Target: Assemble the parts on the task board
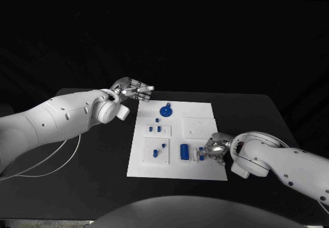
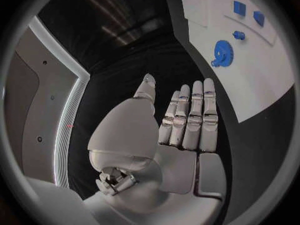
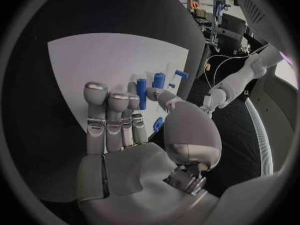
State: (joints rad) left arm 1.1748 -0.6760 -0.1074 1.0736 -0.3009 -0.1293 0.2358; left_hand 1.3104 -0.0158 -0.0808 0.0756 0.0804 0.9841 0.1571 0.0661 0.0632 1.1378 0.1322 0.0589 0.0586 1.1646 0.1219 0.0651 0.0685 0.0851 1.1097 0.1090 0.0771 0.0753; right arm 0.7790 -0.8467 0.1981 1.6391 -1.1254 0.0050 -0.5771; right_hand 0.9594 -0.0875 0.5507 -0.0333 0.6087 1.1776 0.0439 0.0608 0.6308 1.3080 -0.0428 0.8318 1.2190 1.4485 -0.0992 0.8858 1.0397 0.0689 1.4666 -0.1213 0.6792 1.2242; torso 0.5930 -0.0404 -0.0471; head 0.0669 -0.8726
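Right hand (image 1: 215, 151): it hangs low over the near right part of the task board (image 1: 198, 111). Its fingers (image 3: 107, 116) stand side by side and point down, the thumb bent in beside them. I cannot tell if something is pinched between them.
Left hand (image 1: 132, 90): it floats just beyond the far left corner of the board, over the black table (image 1: 89, 166). The fingers (image 2: 190, 117) are straight and pressed together, the thumb stands a little apart, and the palm holds nothing.
Task board: white, flat, rectangular plate between the two hands, with raised square panels on it.
Blue gear (image 1: 166, 111): round toothed part with a small loop at its edge. It lies flat on the far part of the board, near the left hand but not touching it.
Long blue cylinder (image 1: 184, 151): dark blue, with rounded ends. It sits just beside the right hand's fingertips, toward the left hand's side.
Slim blue piece (image 1: 201, 152): long and level, directly at the right hand's fingertips; contact is not clear.
Small blue blocks (image 1: 154, 128): a few square pieces on a panel in the middle of the board, well apart from both hands.
Blue pegs (image 1: 158, 151): two little slanted pieces on the near left panel, across the cylinder from the right hand.
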